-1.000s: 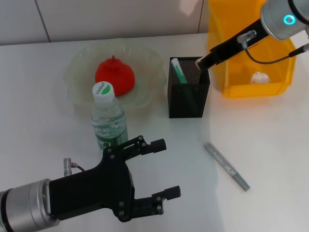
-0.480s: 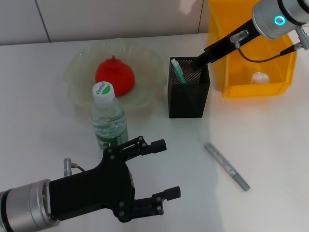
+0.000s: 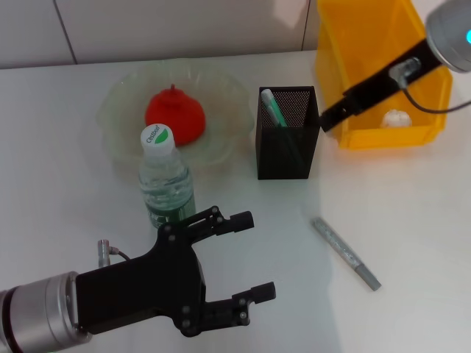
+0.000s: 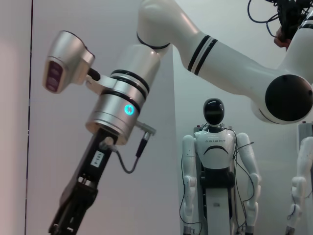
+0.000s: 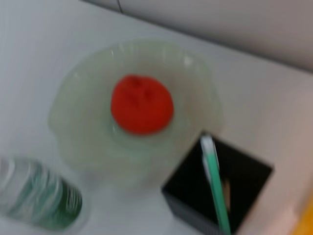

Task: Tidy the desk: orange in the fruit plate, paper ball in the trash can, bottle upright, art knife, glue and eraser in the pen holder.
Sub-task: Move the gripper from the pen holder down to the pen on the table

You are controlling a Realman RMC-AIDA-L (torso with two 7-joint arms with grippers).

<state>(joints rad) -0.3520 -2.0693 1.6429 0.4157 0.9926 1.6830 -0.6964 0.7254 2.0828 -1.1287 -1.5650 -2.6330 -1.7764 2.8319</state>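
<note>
1. Head view, holdings: a red-orange round fruit point(image 3: 174, 116) lies in the pale green translucent fruit plate point(image 3: 118, 110). A clear plastic water bottle with a white-and-green cap point(image 3: 165, 180) stands upright just in front of the plate. A black mesh square pen holder point(image 3: 288, 143) holds a green-and-white stick-shaped item point(image 3: 273, 108), leaning. A white crumpled paper ball point(image 3: 396, 117) lies inside the yellow plastic trash bin point(image 3: 383, 136). A grey slim art knife point(image 3: 345, 252) lies flat on the white desk point(image 3: 412, 220), well apart from the holder.

2. Head view, arms: the left gripper point(image 3: 246, 257), black, hangs low at the near edge, fingers spread and empty. The right gripper point(image 3: 327, 120) is a dark tip between pen holder and bin; whether it is released or clenched cannot be told, and its arm runs off the frame's edge.

3. Head view, change: half a second ago the right gripper's tip was at the holder's mouth; it has drawn back toward the bin. The left gripper is unmoved.

4. Left wrist view: shows only the right arm point(image 4: 117, 105) against a wall, its tip cut off, with white humanoid robots point(image 4: 215, 161) beyond. No task item appears.

5. Right wrist view: blurred. Fruit point(image 5: 142, 104) in plate point(image 5: 68, 117), bottle point(image 5: 36, 198) partly cut off, holder point(image 5: 244, 181) with the green stick point(image 5: 215, 181). A faint pale shape beside the stick cannot be identified.
</note>
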